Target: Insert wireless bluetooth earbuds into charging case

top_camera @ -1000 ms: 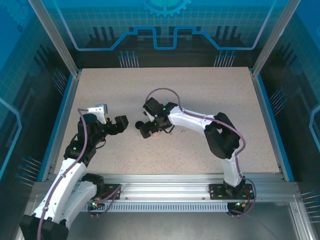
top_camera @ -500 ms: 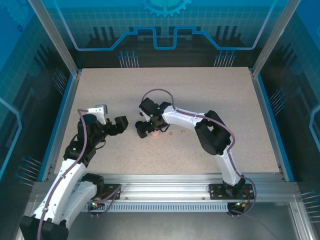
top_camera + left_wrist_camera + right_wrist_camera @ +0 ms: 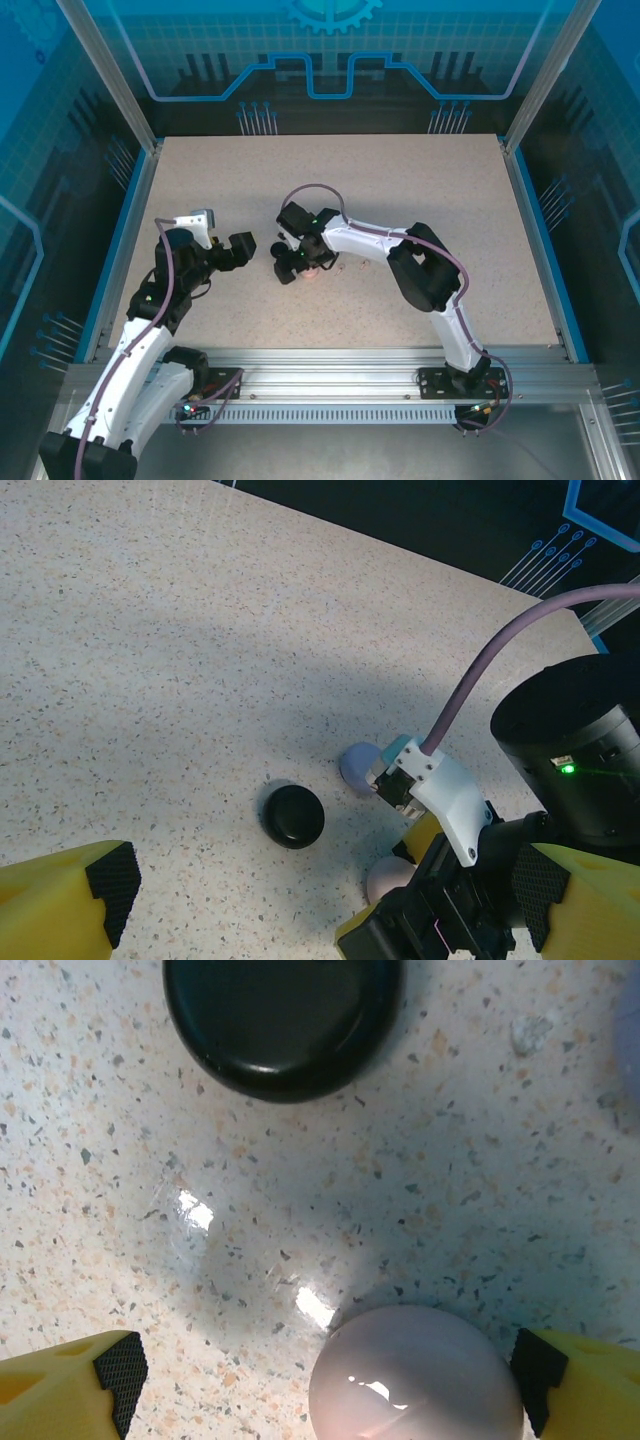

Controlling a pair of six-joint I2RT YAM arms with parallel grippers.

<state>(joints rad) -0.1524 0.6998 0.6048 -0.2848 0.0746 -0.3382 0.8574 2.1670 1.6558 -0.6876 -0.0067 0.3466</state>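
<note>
Three round closed cases lie mid-table. In the left wrist view the black case sits left of the lilac case and the pinkish case. My right gripper is open and low over the table, with the pinkish case between its fingers, close to the right pad. The black case lies just ahead of it. My left gripper hangs open above the table, short of the black case. The earbuds lie on the table just right of my right gripper.
From above, my right gripper and left gripper nearly face each other, a short gap apart. The pinkish case peeks out beside the right wrist. The speckled table is walled by blue rails.
My right gripper has moved left and lower, closing in around the pinkish case. The left arm has stayed put.
</note>
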